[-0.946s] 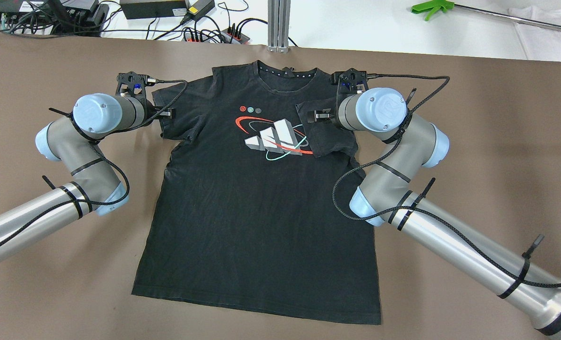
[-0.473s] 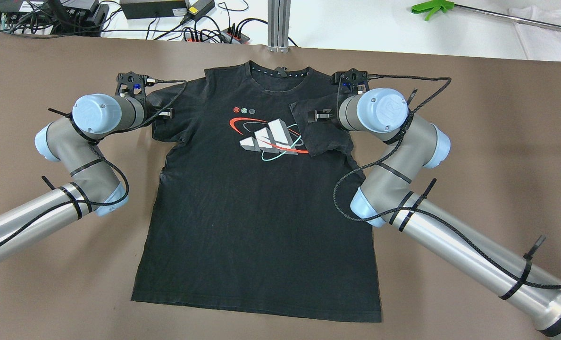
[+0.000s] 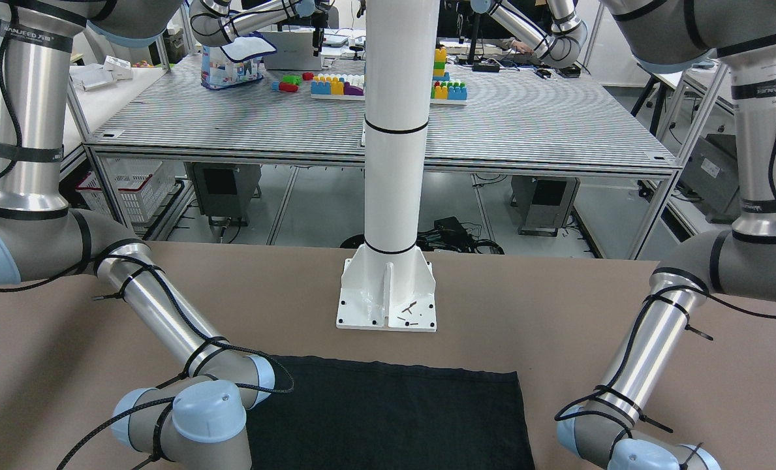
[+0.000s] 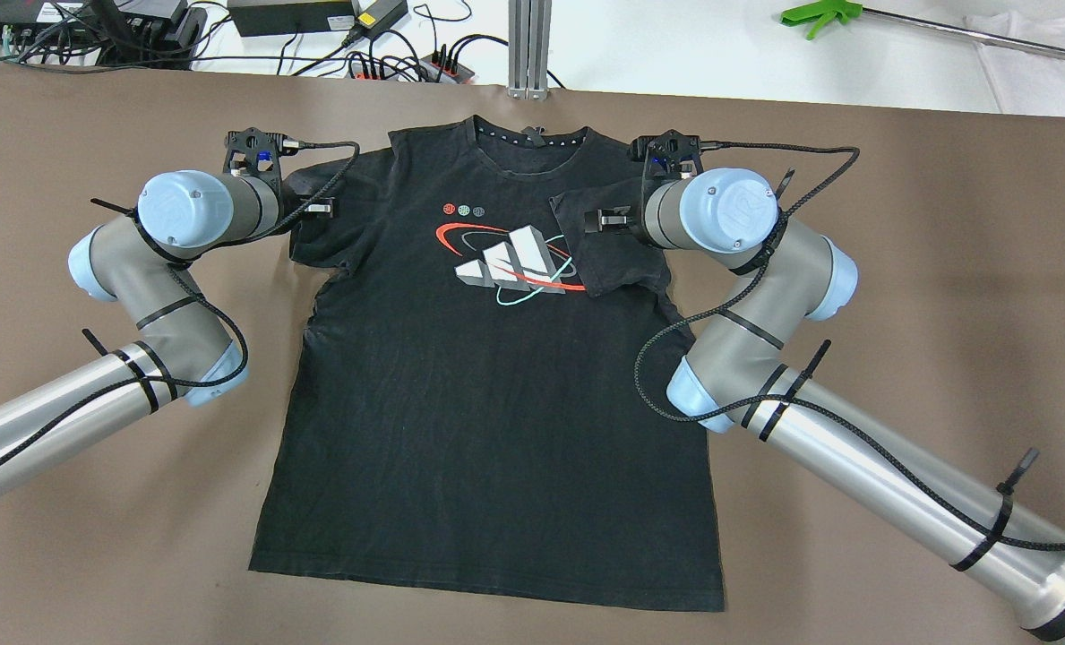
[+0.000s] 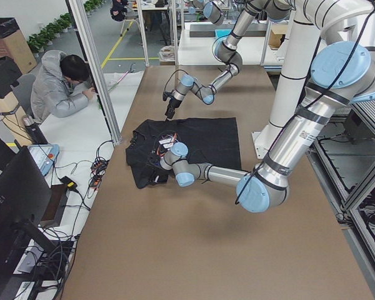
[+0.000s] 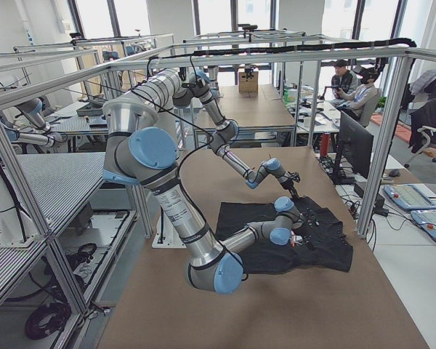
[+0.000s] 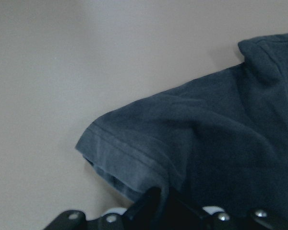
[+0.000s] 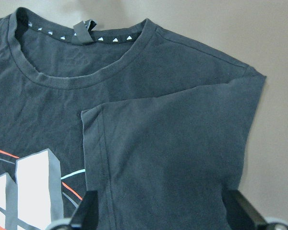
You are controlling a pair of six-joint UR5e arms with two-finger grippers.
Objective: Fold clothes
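The clothes [image 4: 496,403] are a black T-shirt with a printed logo, lying flat and face up on the brown table, collar at the far side. Its hem [image 3: 388,411] shows in the front-facing view. One sleeve [image 4: 620,255] is folded inward over the chest. Above that sleeve [image 8: 173,158] hovers my right gripper [image 4: 596,219], open, its fingers [image 8: 89,208] wide apart with nothing between them. My left gripper [image 4: 324,209] is at the other sleeve [image 7: 149,153]. It is shut on the hem of that sleeve, which runs into the closed fingers [image 7: 151,199].
A white post on a base plate [image 3: 388,307] stands at the robot's side of the table. Cables and power strips [image 4: 389,63], an aluminium profile [image 4: 528,45] and a green tool [image 4: 819,13] lie beyond the far edge. A person [image 5: 59,87] sits past the table.
The shirt's upper part slid a little toward my left side, then stopped. My left gripper has since shifted slightly toward the far side with the sleeve. The right arm barely moved.
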